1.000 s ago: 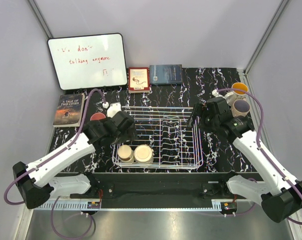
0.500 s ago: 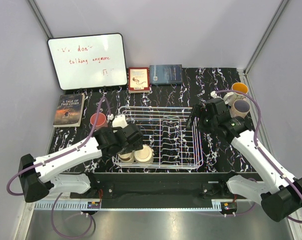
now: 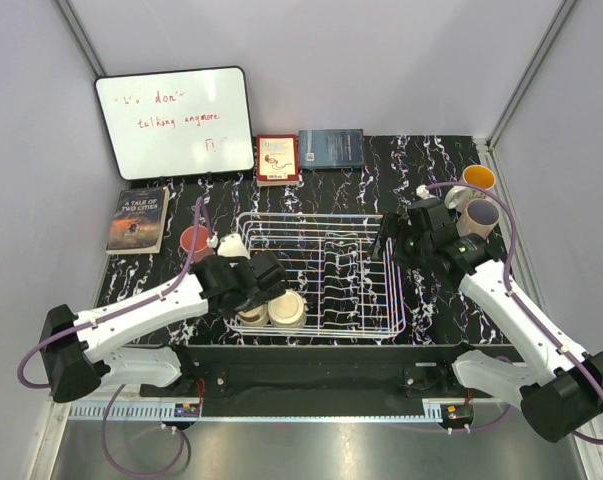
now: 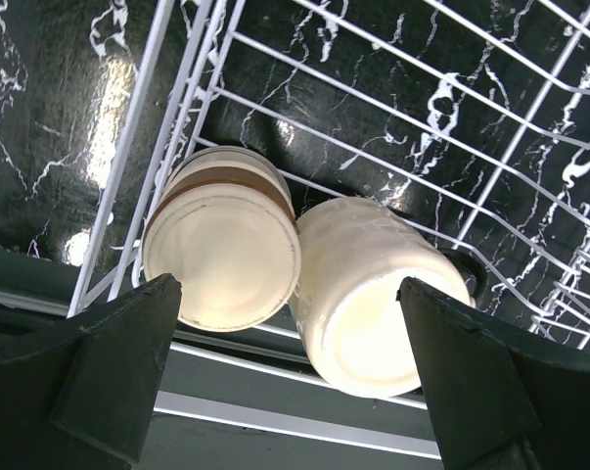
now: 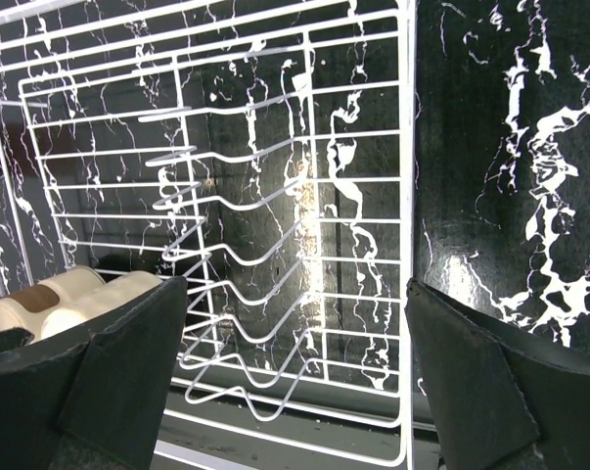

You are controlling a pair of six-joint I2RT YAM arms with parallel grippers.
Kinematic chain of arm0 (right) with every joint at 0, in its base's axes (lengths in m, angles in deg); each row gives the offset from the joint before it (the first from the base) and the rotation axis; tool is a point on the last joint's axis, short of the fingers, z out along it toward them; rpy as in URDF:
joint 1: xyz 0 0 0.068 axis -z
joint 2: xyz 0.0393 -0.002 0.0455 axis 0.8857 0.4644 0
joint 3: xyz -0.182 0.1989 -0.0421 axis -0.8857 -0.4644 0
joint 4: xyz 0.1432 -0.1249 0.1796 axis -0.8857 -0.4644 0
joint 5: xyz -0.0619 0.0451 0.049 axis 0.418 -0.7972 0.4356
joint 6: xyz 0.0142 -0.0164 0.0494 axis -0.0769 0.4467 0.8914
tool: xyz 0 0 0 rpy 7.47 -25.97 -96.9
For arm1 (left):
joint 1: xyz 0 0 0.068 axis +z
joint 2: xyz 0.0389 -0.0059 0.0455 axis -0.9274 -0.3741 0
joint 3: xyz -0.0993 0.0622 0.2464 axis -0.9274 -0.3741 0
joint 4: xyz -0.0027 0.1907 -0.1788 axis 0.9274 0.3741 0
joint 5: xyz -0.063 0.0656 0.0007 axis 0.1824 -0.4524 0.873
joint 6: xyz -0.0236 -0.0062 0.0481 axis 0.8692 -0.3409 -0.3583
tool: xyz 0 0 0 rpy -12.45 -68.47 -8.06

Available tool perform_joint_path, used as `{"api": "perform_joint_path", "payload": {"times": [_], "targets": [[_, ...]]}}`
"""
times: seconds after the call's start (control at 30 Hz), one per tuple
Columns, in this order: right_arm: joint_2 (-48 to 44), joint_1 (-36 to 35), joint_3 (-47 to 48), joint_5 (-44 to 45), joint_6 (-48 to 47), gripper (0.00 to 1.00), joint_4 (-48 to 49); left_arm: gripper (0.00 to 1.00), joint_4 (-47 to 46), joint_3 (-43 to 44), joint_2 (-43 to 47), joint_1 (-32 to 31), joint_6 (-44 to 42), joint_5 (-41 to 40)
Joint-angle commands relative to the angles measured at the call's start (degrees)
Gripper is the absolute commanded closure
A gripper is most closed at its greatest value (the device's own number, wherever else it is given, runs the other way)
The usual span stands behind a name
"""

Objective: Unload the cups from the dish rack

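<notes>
Seen from above, the left arm hides its own fingers and overlaps the left cream cup in the rack. In the right wrist view, a dark finger and the left edge cut off both cups. The print on the red book is too small to read.

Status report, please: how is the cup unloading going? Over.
Left end effector open above two inverted cream cups in rack corner. Right end effector open at rack's right edge. Nothing blocking.
</notes>
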Motion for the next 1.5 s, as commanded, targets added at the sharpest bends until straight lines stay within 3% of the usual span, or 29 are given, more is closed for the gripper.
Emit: {"api": "perform_joint_path", "payload": {"times": [0.0,0.27,0.67,0.8,0.83,0.9,0.93,1.0,1.03,1.23,1.47], "targets": [[-0.32,-0.41,-0.28,-1.05,-1.32,0.00,1.39,0.01,1.63,-0.40,1.12,-0.19,5.80,-3.33],[0.38,-0.41,-1.16,-1.41,-1.85,0.00,1.82,0.01,6.20,-1.44,4.21,-0.19,9.42,-4.66],[-0.85,-0.41,-3.35,-1.84,-1.24,0.00,2.71,0.03,-4.51,-7.33,-1.25,2.36,4.32,3.60],[-1.55,-0.50,-4.24,-1.76,-1.24,0.00,2.36,0.25,-5.66,-8.13,-2.04,2.71,3.79,4.05],[-1.64,-0.41,-4.41,-1.76,-1.32,0.00,2.35,0.37,-5.57,-7.69,-2.21,2.71,3.36,3.96],[-1.64,-0.41,-4.50,-1.58,-1.32,0.00,2.44,0.48,-5.57,-7.16,-2.30,2.71,3.00,3.61],[-1.64,-0.50,-4.33,-1.58,-1.24,0.00,2.44,0.65,-5.49,-6.73,-2.30,2.71,2.74,3.52],[-1.47,-0.41,-4.33,-1.67,-1.32,0.00,2.44,0.82,-5.40,-6.37,-2.22,2.71,2.47,3.25],[-1.47,-0.50,-4.24,-1.58,-1.41,0.00,2.44,1.00,-5.22,-5.76,-2.21,2.71,2.12,3.34],[-1.64,-0.41,-3.45,-1.67,-1.41,0.00,2.44,1.00,-2.68,1.00,0.16,1.84,-3.23,0.80],[-3.13,-0.41,-0.11,-1.93,-1.68,0.00,2.27,1.00,-3.81,17.33,-1.51,1.31,-14.21,0.61]]}}
